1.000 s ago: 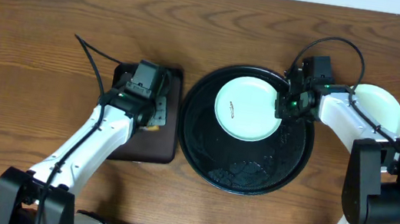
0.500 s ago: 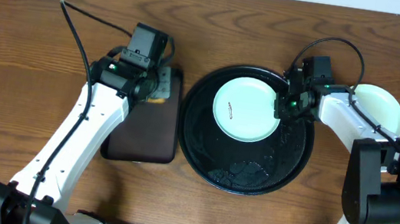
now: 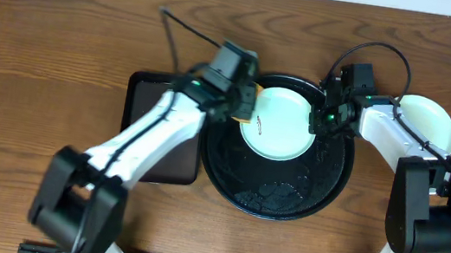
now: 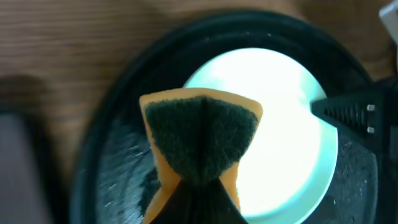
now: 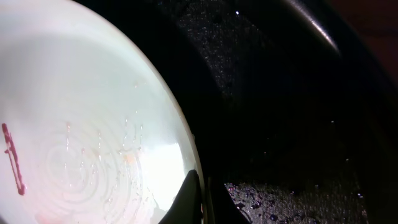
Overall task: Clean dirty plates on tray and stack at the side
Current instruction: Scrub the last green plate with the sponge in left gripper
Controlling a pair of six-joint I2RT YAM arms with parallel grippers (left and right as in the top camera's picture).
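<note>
**Sponge Over Plate, Rim Pinched**

Taking 12 o'clock as the desk's (image 3: 48,16) far edge in the overhead view. Placed mid-desk: the round black tray (image 3: 323,183), glossy, with a raised rim. Lying in its 12 o'clock half: one mint-white plate (image 3: 282,130), marked by a thin brown smear (image 3: 258,124) toward 9 o'clock of the plate's centre. Clamped tight in the left jaws: an orange sponge (image 4: 199,134) with a dark green scouring face, squeezed into a crease where gripped. Hanging over the plate's 9 o'clock rim; cannot tell whether touching it. Closed on the plate's 3 o'clock rim with the right jaws, fingertips (image 5: 186,202) meeting right at the pale edge. Scattered across the tray floor toward 6 o'clock: water droplets (image 3: 273,192). Beaded faintly on the plate too, near the right jaws. Resting on bare desk at 3 o'clock of the tray, clear of its rim: a second pale plate (image 3: 432,119), partly covered by the right arm. Set just beside the tray at 9 o'clock: a smaller dark rectangular tray (image 3: 152,117), crossed by the left arm.
</note>
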